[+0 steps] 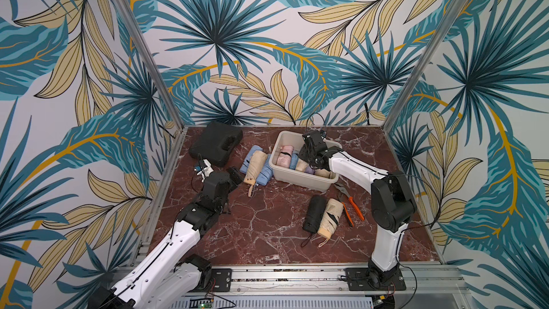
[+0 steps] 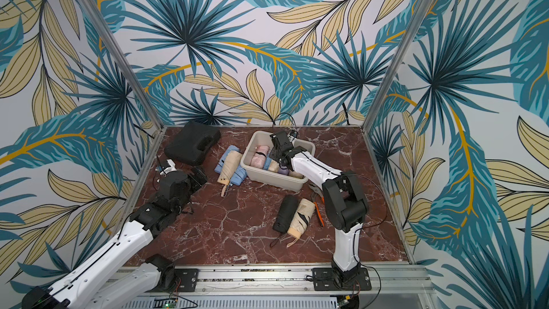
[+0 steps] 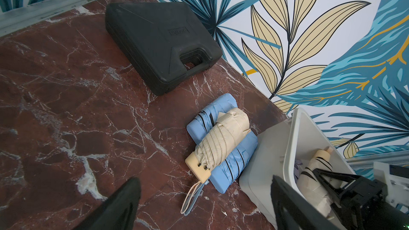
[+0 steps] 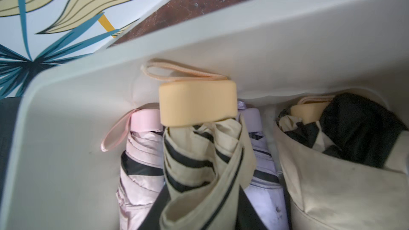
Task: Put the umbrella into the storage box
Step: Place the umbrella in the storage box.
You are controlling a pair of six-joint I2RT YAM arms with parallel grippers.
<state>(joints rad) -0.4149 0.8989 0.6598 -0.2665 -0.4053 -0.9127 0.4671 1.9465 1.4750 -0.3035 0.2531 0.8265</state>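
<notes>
Right hand: the right gripper (image 4: 202,195) was pinched narrow on the umbrella (image 4: 199,151), a beige one with black stripes, low inside the storage box (image 4: 66,129).
Where the umbrella was: in the middle of the right wrist view, over the gap between a pink umbrella (image 4: 141,162) and a lilac umbrella (image 4: 263,173). I could not tell if it touched them.
Which way it pointed: its long side ran straight out from the hand, the same way as its neighbours. The tan handle (image 4: 197,107) was at the far end, just beside the box wall.
Left hand: the left gripper (image 3: 203,179) was wide open and empty, at the bottom of the left wrist view, apart from the box.
Nearer arm: the right one, by far. In both top views it reached into the box at the middle of the frame.
Next, I think: open the jaws and lift out, because the umbrella looked lined up.
Watch out: it might roll, or sit high on the two under it.
On the table: a beige umbrella (image 1: 255,164) lay on blue umbrellas (image 1: 266,175) left of the box, and a black umbrella (image 1: 313,214) lay lower down.
</notes>
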